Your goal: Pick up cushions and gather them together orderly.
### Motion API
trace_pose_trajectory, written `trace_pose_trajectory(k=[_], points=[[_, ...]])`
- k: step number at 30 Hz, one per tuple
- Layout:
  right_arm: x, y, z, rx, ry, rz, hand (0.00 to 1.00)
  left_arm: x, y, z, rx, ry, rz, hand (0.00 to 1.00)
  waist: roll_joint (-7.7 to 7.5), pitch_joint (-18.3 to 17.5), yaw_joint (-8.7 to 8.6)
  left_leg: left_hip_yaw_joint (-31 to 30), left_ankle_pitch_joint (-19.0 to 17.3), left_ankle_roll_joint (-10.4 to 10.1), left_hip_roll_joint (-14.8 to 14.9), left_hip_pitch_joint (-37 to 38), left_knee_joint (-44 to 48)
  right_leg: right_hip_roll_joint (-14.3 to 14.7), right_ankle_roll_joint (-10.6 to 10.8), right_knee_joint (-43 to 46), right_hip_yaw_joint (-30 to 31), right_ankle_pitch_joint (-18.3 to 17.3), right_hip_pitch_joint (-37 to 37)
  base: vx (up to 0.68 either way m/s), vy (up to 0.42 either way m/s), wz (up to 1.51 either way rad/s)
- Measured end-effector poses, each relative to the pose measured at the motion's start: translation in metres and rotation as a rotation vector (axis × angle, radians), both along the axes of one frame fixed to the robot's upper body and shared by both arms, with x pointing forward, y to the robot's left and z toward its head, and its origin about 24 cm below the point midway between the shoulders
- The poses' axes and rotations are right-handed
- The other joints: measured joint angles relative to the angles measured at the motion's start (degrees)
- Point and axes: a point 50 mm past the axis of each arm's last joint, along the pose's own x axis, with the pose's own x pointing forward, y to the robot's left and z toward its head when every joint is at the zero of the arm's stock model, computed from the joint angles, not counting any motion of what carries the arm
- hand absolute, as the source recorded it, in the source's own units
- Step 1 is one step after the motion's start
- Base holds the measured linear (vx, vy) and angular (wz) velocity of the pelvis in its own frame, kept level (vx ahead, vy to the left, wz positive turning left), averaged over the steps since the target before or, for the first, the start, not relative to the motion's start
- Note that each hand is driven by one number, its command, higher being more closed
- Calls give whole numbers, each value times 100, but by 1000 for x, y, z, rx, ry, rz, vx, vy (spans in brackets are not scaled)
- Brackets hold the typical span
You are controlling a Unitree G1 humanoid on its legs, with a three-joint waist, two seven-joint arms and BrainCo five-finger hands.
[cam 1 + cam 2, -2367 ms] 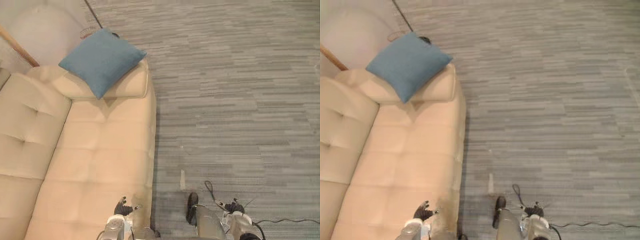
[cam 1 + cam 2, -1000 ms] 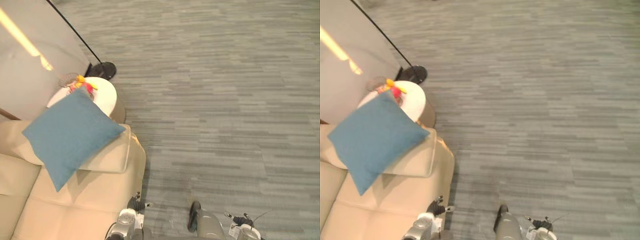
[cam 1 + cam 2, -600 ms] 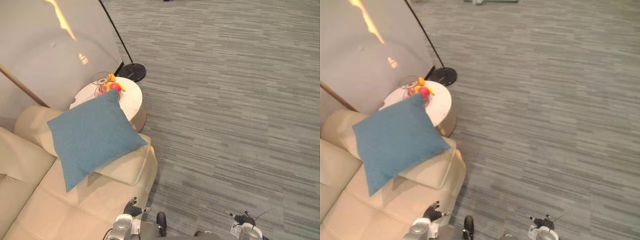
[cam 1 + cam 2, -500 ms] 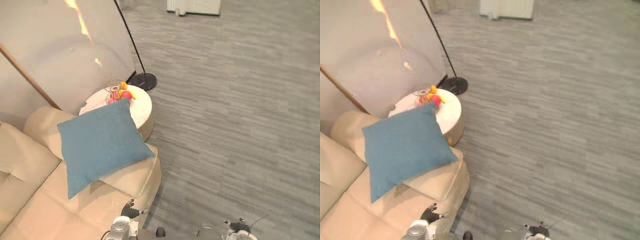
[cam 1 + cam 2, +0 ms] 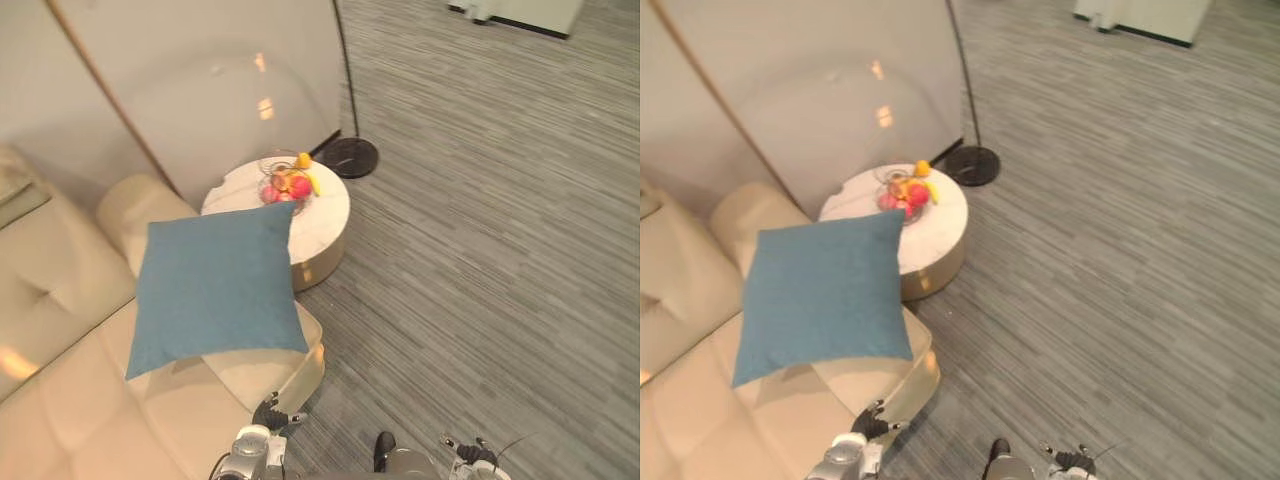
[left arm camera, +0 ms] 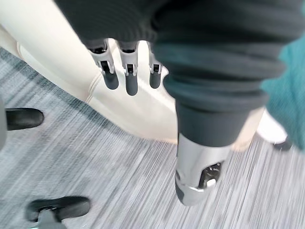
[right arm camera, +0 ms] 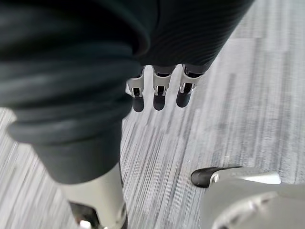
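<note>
A blue square cushion [image 5: 215,285] lies tilted on the rounded armrest of the cream sofa [image 5: 70,400]; its edge also shows in the left wrist view as the blue cushion [image 6: 286,95]. My left hand [image 5: 268,414] hangs low beside the sofa's front corner, below the cushion and apart from it. In its wrist view the left hand [image 6: 131,78] has straight fingers and holds nothing. My right hand [image 5: 470,452] hangs over the carpet to the right. Its wrist view shows the right hand [image 7: 158,95] with relaxed, straight fingers, empty.
A round white side table [image 5: 320,225] stands just past the armrest, with a wire bowl of fruit [image 5: 288,183] on it. Behind it are a floor lamp's black base [image 5: 350,157] and a pale wall panel [image 5: 200,80]. Grey carpet [image 5: 500,250] spreads to the right.
The camera has swung, so the side table, lamp base and wall panel now show in full. The cushion stays on the armrest. Both hands hang as before.
</note>
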Motion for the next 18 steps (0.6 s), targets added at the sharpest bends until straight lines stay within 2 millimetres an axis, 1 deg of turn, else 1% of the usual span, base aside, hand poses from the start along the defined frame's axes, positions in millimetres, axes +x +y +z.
trace_pose_trajectory(k=[1, 2, 4, 5, 6, 7, 9, 12, 14, 15, 17, 18], points=[[2, 0, 1, -1, -7, 2, 0, -1, 1, 0, 1, 2, 3, 0, -3, -4, 27, 1, 74, 21, -5, -115, 17, -50, -21, 68, -203, -56, 0, 11, -89, 75], [4, 0, 1, -2, -10, 2, 0, -1, 2, 0, 3, 3, 4, 0, -6, -3, 39, -1, 128, 21, -11, -155, -1, -61, -34, 92, -266, -64, 1, 4, -102, 102], [10, -1, 3, -4, -28, 2, 0, -8, 7, -3, 11, 20, 14, 0, -11, 0, 62, -13, 414, 36, -17, -212, -218, -96, -46, 128, -328, -71, 92, 12, -61, 99], [10, -2, 3, -5, -30, 1, 0, -9, 8, -3, 12, 22, 14, 0, -14, -2, 62, -14, 460, 49, -19, -210, -259, -103, -49, 134, -338, -73, 116, 15, -12, 94], [11, -3, 4, -11, -35, 0, 0, -12, 8, -4, 14, 30, 13, 0, -28, -2, 62, -14, 603, 62, -35, -205, -355, -138, -54, 132, -442, -76, 212, -13, -5, 91], [11, -5, 4, -13, -38, -6, 0, -13, 8, -4, 13, 33, 12, 0, -33, 0, 68, 0, 682, 113, -51, -217, -381, -159, -54, 116, -534, -76, 289, -29, -8, 88], [14, -6, 6, -16, -47, -6, 0, -16, 9, -5, 16, 38, 14, 0, -28, -4, 94, 101, 754, 172, -27, -217, -526, -146, -54, 102, -591, -76, 315, -88, 13, 55], [19, -6, 7, -18, -61, 2, 0, -17, 11, -6, 19, 43, 13, 0, -16, -11, 99, 145, 772, 172, 7, -267, -757, -59, -14, -59, -635, -100, 303, -143, 27, 33], [19, -5, 7, -17, -57, 11, 0, -18, 12, -6, 23, 48, 13, 0, 0, -22, 55, 140, 771, 172, 27, -302, -861, -50, 8, -65, -750, -112, 291, -175, 46, 43], [16, -3, 5, -17, -47, 24, 0, -20, 14, -6, 28, 50, 15, 0, 1, -62, 38, 151, 767, 172, 52, -285, -998, -33, 85, -67, -807, -143, 289, -167, 70, 35], [12, -1, 4, -12, -36, 30, 0, -20, 19, -6, 40, 51, 17, 0, -40, -88, 44, 160, 790, 202, 40, -272, -1098, -8, 149, -105, -723, -107, 286, -174, 73, 19], [13, 1, 4, -10, -37, 41, 0, -26, 25, -7, 54, 65, 24, 0, -45, -132, 43, 187, 777, 225, 31, -260, -1168, 69, 178, -224, -524, -88, 292, -114, 48, -3]])
